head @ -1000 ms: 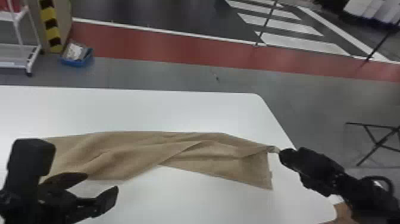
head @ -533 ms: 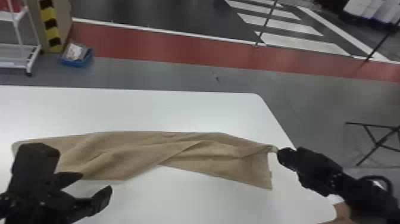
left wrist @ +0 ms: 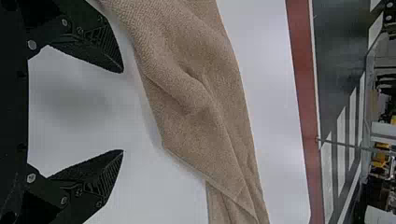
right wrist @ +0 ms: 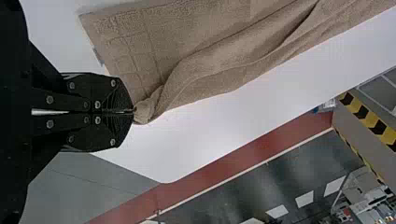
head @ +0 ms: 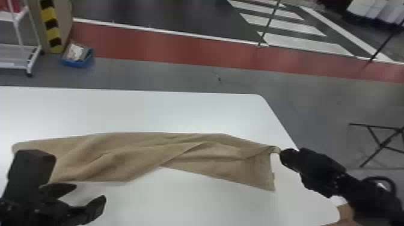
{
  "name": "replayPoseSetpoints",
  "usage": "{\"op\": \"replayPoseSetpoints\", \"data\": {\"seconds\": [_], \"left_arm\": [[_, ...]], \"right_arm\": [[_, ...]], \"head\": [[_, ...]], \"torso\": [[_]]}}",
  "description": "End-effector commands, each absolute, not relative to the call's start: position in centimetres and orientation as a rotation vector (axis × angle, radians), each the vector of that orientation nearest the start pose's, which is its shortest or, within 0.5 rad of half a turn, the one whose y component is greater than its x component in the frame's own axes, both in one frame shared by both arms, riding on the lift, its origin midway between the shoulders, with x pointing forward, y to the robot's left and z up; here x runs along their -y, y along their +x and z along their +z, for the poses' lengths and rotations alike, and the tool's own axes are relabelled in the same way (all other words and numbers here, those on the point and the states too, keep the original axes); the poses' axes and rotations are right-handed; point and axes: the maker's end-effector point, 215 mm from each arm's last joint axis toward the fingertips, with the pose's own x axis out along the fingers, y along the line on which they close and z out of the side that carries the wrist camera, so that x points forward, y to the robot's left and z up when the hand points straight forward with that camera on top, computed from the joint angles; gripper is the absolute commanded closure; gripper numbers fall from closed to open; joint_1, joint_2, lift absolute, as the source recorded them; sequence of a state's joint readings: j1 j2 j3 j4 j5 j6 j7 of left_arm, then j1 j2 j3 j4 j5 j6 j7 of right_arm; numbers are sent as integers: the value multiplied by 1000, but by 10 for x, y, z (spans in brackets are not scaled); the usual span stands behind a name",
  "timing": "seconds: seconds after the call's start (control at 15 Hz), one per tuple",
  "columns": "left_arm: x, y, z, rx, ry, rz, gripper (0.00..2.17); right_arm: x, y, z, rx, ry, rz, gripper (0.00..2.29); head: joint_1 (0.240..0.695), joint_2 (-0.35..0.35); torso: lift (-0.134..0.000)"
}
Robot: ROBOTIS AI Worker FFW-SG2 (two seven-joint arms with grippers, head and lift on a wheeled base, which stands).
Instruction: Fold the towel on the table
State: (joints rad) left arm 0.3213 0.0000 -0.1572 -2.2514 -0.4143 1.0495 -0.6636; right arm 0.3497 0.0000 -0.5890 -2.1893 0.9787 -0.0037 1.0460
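A tan towel stretches lengthwise over the white table, with diagonal creases and a flap toward its right end. My right gripper is at the towel's right end; in the right wrist view the gripper is shut on a bunched corner of the towel. My left gripper stands at the near side of the towel's left part. In the left wrist view that gripper has its fingers wide apart, with bare table between them and the towel just beyond the tips.
The table's rounded far right corner lies beyond the towel's right end. On the floor beyond are a blue bin and a white wheeled rack. A black folding stand is off to the right.
My left gripper has moved a little left and toward the near edge, exposing the towel's left end. The right gripper has barely shifted and still holds the corner.
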Motion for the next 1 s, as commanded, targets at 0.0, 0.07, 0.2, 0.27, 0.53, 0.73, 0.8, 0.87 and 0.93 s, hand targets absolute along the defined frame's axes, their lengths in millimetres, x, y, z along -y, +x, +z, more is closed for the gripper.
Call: {"op": "replayPoseSetpoints", "data": {"seconds": [0.0,0.07,0.2,0.27,0.53,0.73,0.8,0.87,0.93], "left_arm": [[-119,414,-453,-766,122,-489,326],[-125,421,-454,-764,138,-457,326],[-133,438,-446,-723,166,-411,323],[-133,446,-437,-696,172,-406,323],[-115,462,-388,-581,168,-422,323],[-97,461,-382,-564,174,-448,329],[-93,462,-381,-551,168,-450,333],[-76,468,-362,-466,140,-485,333],[-65,473,-344,-396,117,-501,333]], "right_arm": [[429,393,-353,-613,-1041,295,1956],[431,391,-353,-614,-1039,292,1956],[434,388,-355,-621,-1036,290,1956],[432,387,-356,-622,-1035,294,1956],[429,387,-360,-626,-1033,303,1956],[431,384,-361,-633,-1033,301,1956],[432,384,-362,-636,-1034,300,1956],[432,383,-362,-638,-1035,300,1956],[433,383,-362,-640,-1032,296,1956]], "head": [[695,-350],[695,-350],[695,-350],[695,-350],[695,-350],[695,-350],[695,-350],[695,-350],[695,-350]], "torso": [[-125],[-125],[-125],[-125],[-125],[-125],[-125],[-125],[-125]]}}
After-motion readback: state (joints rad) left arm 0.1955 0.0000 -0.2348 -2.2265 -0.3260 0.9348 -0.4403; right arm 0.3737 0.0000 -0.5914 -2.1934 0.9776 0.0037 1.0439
